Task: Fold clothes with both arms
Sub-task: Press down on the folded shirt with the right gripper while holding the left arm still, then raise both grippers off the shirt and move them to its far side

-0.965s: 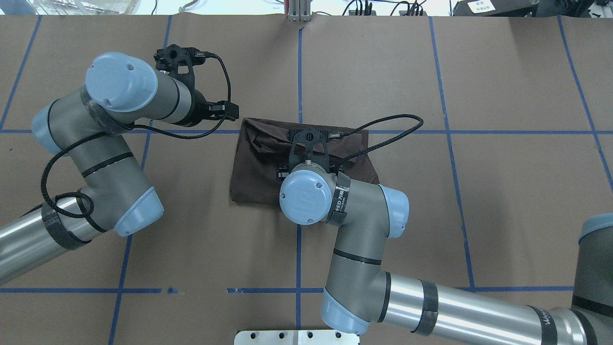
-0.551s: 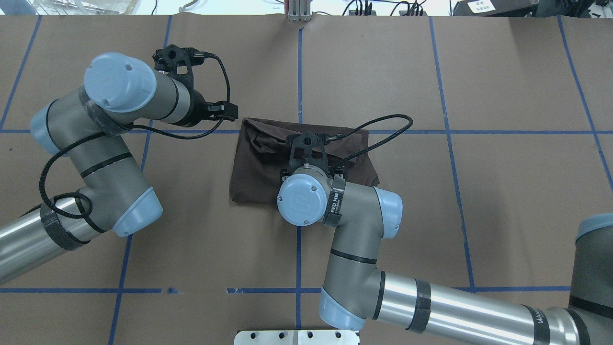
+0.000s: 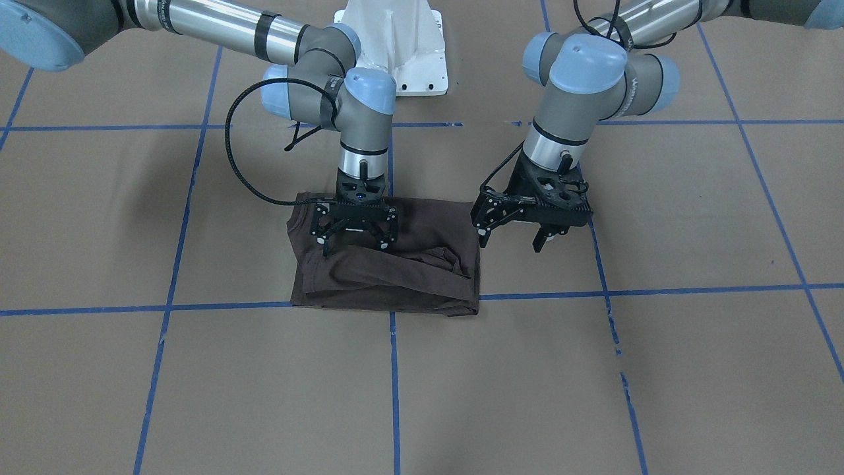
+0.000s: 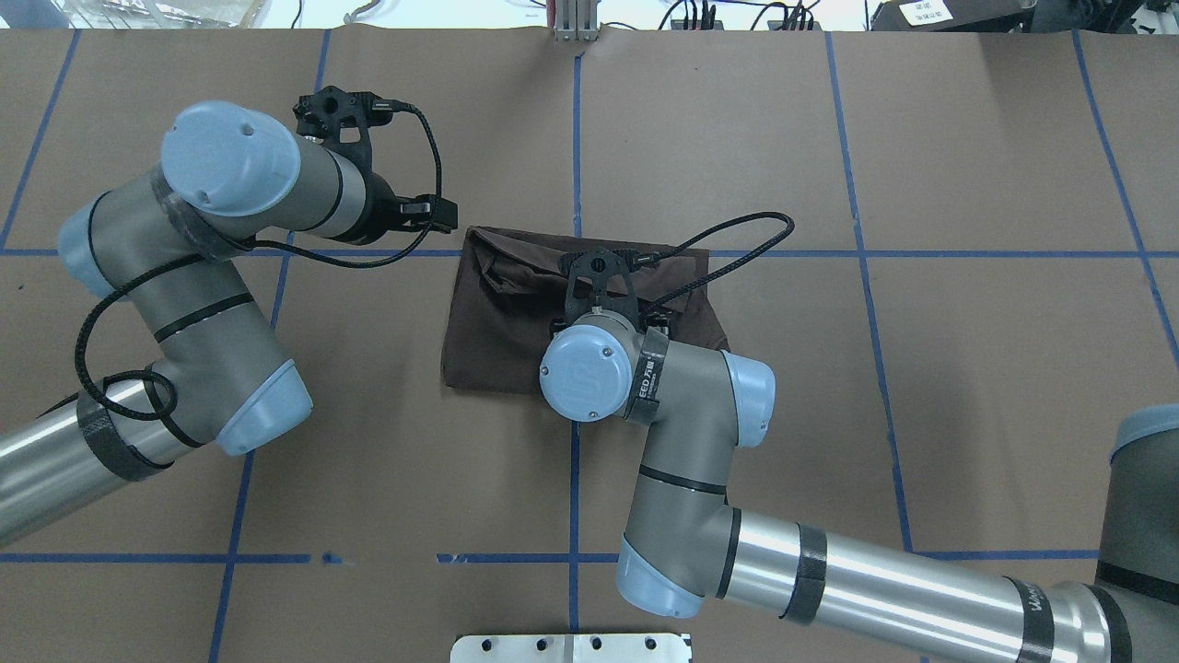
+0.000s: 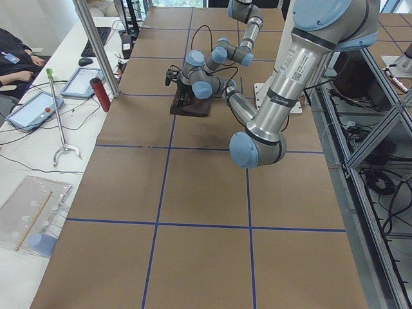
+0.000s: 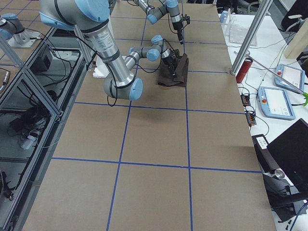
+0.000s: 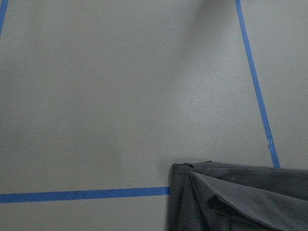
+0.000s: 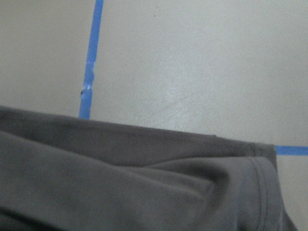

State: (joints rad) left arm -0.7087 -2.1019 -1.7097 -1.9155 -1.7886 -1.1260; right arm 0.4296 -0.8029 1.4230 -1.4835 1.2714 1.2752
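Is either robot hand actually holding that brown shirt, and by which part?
Nothing is held. The right hand is spread open over the folded T-shirt; the left hand hangs open beside it, off the cloth.

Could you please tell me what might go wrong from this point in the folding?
1. The right end effector is open over the folded shirt; closing there may pinch only the rumpled top layer and pull the fold apart.
2. The left end effector is open beside the shirt, over the table; a one-sided pull could drag the shirt askew.
3. The right wrist's cable hangs in a loose loop near the shirt and might snag.
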